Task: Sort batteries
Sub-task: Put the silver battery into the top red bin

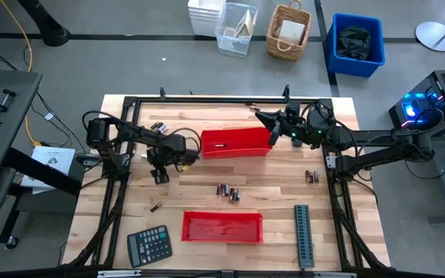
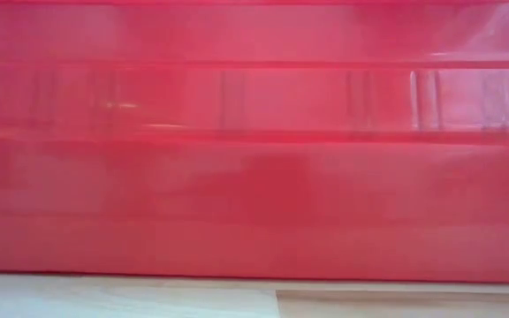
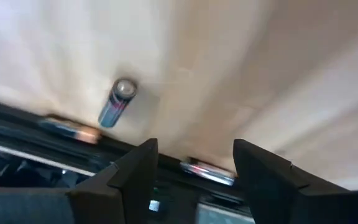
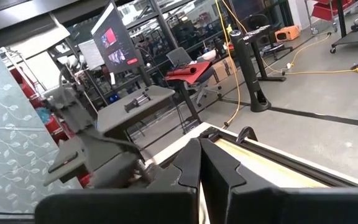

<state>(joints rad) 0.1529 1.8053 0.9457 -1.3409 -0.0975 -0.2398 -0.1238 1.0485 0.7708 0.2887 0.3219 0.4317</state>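
Batteries lie scattered on the wooden table: a cluster [image 1: 227,191] at the middle, a pair [image 1: 311,177] at the right, one [image 1: 155,207] near the left, more [image 1: 158,126] by the far rail. My left gripper [image 1: 159,176] hangs open over the table's left part, pointing down. In its wrist view, one battery [image 3: 117,102] lies on the wood ahead. Another battery [image 3: 207,172] shows past the open left gripper [image 3: 194,150], by the black rail. My right gripper [image 1: 259,117] is shut and level, beside the far right corner of the far red tray [image 1: 236,142].
A second red tray [image 1: 222,215] lies near the front edge and fills the low view [image 2: 254,177]. A calculator [image 1: 149,245] sits at front left, a grey ridged strip [image 1: 304,235] at front right. A black frame [image 1: 207,99] runs around the table.
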